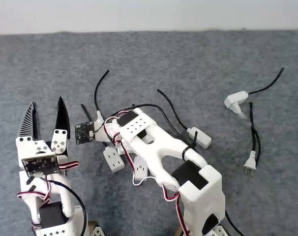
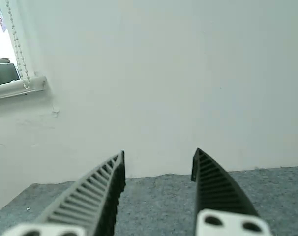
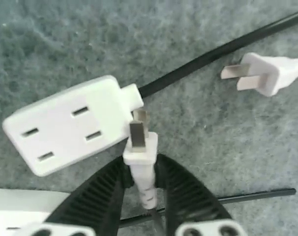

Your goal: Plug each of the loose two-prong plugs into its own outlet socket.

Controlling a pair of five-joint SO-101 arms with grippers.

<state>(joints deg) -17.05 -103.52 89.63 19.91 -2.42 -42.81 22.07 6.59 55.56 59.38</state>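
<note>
Right jaws clamped on a white plug (image 3: pixel 139 160), prongs just beside the outlet socket (image 3: pixel 70 130), at its cord end; a second plug (image 3: pixel 262 73) lies near that socket; left jaws apart, away from it.

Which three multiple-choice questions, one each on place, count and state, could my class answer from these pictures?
1. The white two-prong plug beside the outlet block is: A in the right gripper; B fully inserted; C under the block.
2. Slots on the block's face: A two; B four; C six.
3. The left gripper is: A shut on a plug; B open, empty; C shut, empty.
Answers: 1A, black fingers clamp its body; 2B, four slots show; 3B, its fingers stand apart with nothing between.
</note>
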